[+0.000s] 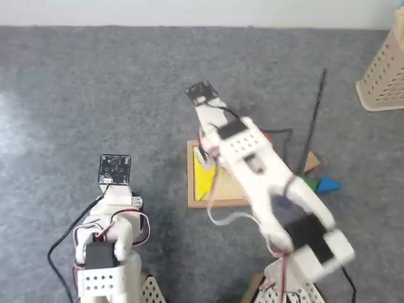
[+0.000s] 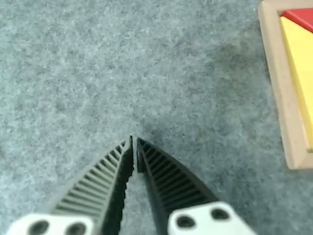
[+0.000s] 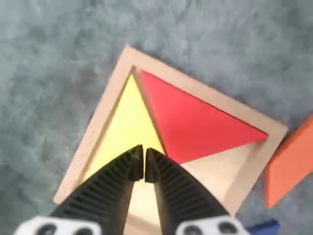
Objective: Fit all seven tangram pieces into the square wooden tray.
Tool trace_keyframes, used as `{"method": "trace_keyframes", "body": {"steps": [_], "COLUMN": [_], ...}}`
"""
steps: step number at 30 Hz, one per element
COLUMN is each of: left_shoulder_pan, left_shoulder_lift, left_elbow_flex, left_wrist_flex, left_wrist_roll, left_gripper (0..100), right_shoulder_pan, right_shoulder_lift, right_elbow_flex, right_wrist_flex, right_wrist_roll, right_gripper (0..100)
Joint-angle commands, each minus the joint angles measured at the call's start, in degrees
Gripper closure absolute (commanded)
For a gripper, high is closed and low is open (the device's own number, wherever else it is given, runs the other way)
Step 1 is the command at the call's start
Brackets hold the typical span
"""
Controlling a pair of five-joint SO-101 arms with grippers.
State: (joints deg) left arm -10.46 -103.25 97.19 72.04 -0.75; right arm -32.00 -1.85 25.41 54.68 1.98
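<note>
Left gripper [image 2: 133,142], right gripper [image 3: 144,150]: both closed.

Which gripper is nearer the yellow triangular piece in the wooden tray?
Right. The right gripper hangs over the yellow triangular piece; the left gripper is over carpet beside the wooden tray.

Grey carpeted table [image 1: 95,95] has the wooden tray [image 1: 190,180] on it, a green piece [image 1: 308,182] and a blue piece [image 1: 328,185] loose nearby, and a basket [image 1: 385,69] in the corner.
</note>
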Motion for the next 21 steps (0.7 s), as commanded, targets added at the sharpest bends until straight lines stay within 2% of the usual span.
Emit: {"method": "trace_keyframes", "body": {"steps": [1,7,10,16,21], "left_shoulder_pan": [0.18,0.18,0.18,0.18,0.18], "left_shoulder_lift": [-0.97,-0.97,-0.97,-0.97,-0.97], "left_elbow_flex": [-0.66,-0.66,-0.66,-0.66,-0.66], "left_wrist_flex": [0.26,0.26,0.26,0.26,0.26], "left_wrist_roll": [0.44,0.44,0.44,0.44,0.44], "left_gripper": [99,99,99,99,99], "right_shoulder_pan": [6.11,20.62,24.84,25.63,23.34], "right_shoulder_lift": [-12.88,-14.02,-12.62,-6.46,5.14], "right_elbow_flex": [4.57,-1.67,-2.29,-6.77,-15.38], "right_wrist_flex": [-0.4,18.42,20.09,15.52,15.25], "right_wrist_roll": [3.78,7.38,9.05,9.41,9.32], "right_gripper": [98.9,98.8,98.7,84.2,82.5]}}
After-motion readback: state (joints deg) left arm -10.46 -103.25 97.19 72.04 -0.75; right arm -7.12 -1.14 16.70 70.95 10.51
